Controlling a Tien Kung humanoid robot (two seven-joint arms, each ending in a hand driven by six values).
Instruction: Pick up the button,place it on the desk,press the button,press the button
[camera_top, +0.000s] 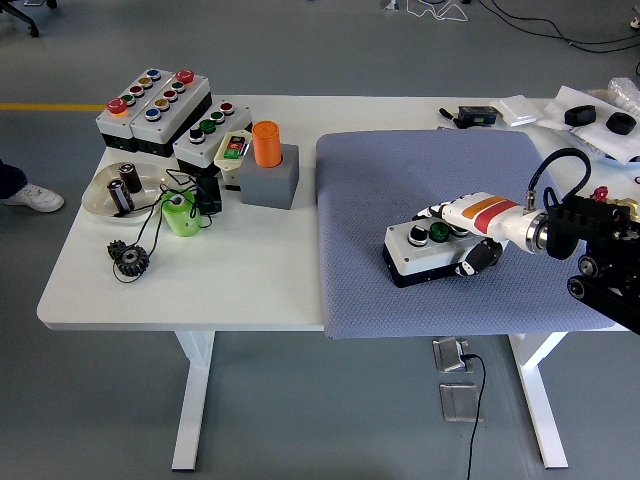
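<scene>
Right hand (468, 232) wrapped around the button box (428, 250), thumb at its front, fingers over the far side. Box tilted on the blue mat (420, 170), under the palm. Placement unfinished; 2 presses left, I'd judge.

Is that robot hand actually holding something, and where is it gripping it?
Yes. The right hand grips the button box on the blue mat by its right end, fingers over the top, thumb on the front side.
</scene>
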